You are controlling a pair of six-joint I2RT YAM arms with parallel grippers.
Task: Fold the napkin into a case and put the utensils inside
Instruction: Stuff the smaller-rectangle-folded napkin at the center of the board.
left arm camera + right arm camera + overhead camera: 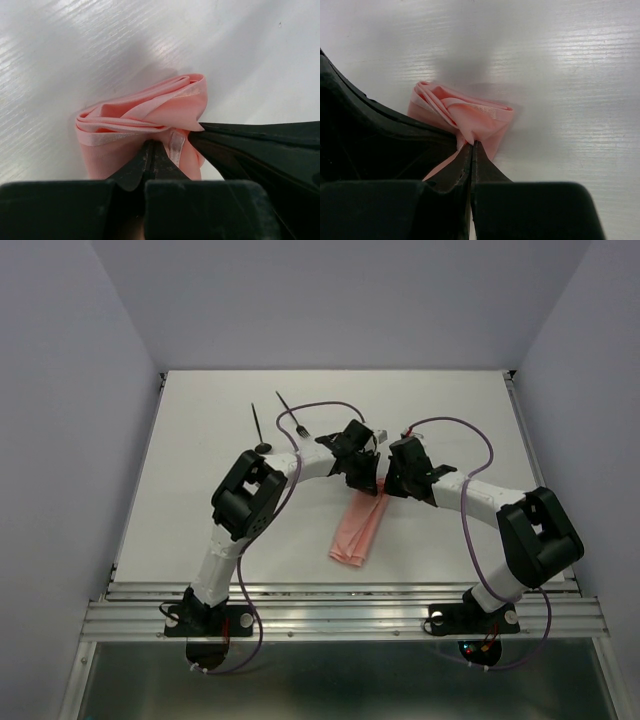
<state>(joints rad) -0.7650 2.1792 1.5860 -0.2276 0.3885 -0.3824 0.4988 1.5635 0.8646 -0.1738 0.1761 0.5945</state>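
The spoon (258, 430) and fork (292, 412) lie on the table (180, 460) at about 10 o'clock from the napkin (356, 535), well apart from it. The left gripper (152, 145) is clenched on the far end of this folded strip. Just at its 3 o'clock, the right gripper (472, 145) pinches the same end.

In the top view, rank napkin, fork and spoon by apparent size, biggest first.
1. napkin, clearly largest.
2. fork and spoon: about alike in length, so unranked.
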